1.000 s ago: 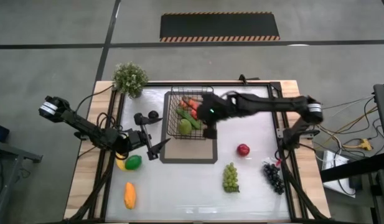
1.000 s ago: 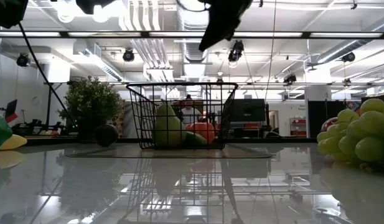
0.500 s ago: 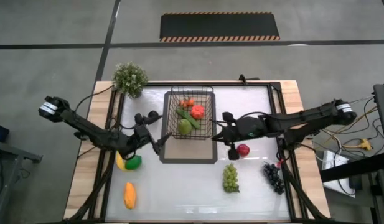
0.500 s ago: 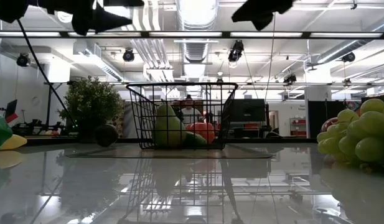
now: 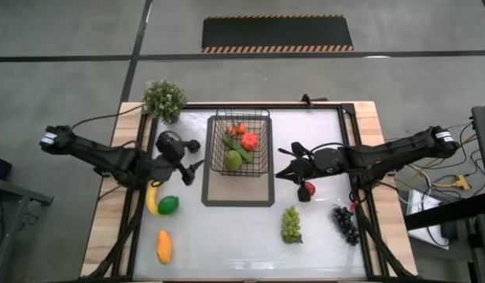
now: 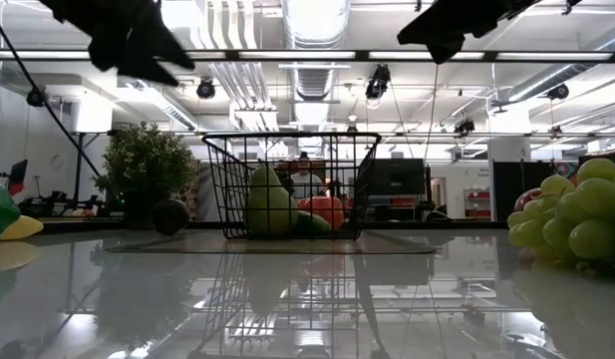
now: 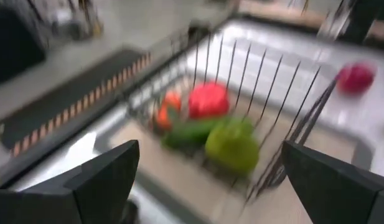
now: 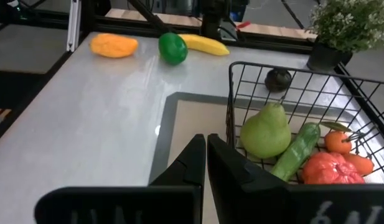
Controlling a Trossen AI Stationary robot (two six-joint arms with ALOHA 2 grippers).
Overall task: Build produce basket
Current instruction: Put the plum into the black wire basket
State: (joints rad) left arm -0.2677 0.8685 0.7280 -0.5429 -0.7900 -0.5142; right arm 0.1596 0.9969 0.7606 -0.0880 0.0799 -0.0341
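Since a second ago the right arm has pulled away from over the basket (image 5: 240, 146) and now stretches across the table's right side, while the left arm has drawn back toward the table's left edge, away from the mat's front-left corner.

The white table (image 5: 226, 236) carries a dark-bordered mat (image 5: 238, 190), and the black wire-mesh basket stands on its far half. Inside the basket lie a green pear (image 8: 265, 131), a cucumber (image 8: 295, 152), a red tomato (image 8: 327, 169) and small orange pieces (image 8: 337, 142).

The left gripper (image 5: 192, 170) hangs left of the basket with its fingers spread wide and nothing between them. The right gripper (image 5: 283, 171) is right of the mat, just beside the red apple (image 5: 308, 189), its fingers pressed together and holding nothing.

Loose produce rests on the bare table: green grapes (image 5: 291, 223) and dark grapes (image 5: 346, 223) toward the front right, a yellow banana (image 5: 152, 198) touching a lime (image 5: 168, 204) at the left, and an orange fruit (image 5: 163, 246) at the front left. A potted plant (image 5: 163, 99) sits at the far-left corner, with a small dark round fruit (image 8: 278, 79) beside it
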